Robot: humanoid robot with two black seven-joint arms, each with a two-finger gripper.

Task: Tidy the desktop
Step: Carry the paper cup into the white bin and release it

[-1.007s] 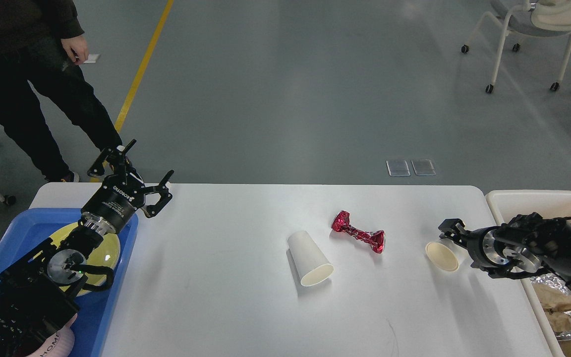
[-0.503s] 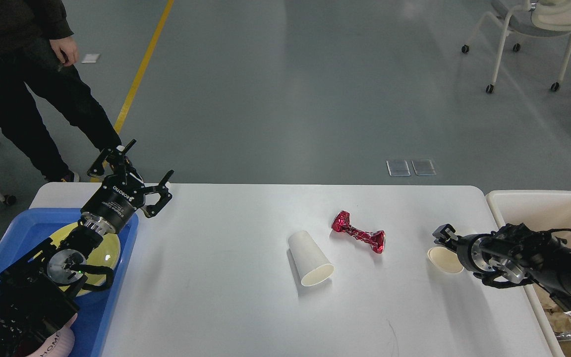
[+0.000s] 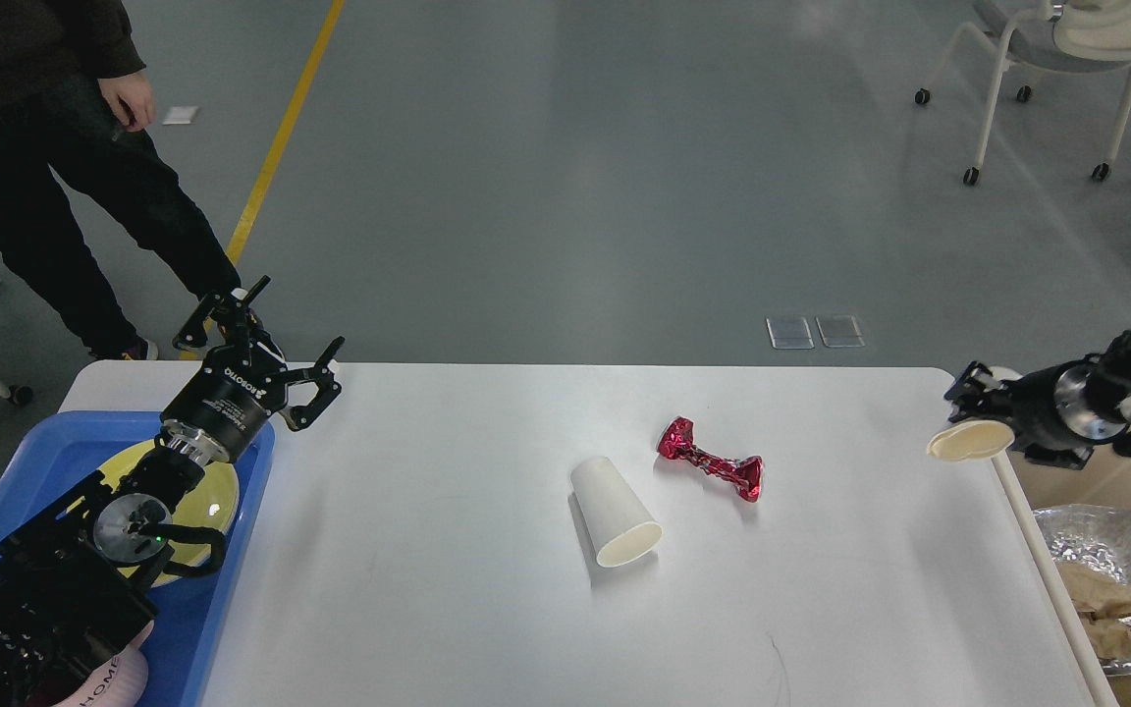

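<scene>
Two items lie mid-way on the large white matte counter (image 3: 428, 550). Right hand (image 3: 968, 407) pinches a small cream paper cup (image 3: 968, 442) above the counter's right edge; a shallow grip could drop it. Left hand (image 3: 271, 358) is spread open.

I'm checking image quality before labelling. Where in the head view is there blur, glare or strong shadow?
Head view: the right gripper and the small cup it holds look soft, likely motion blur; the red foil wrapper shows bright specular glints; the tipped paper cup casts only a faint shadow on the desktop; lighting is even and diffuse.
</scene>
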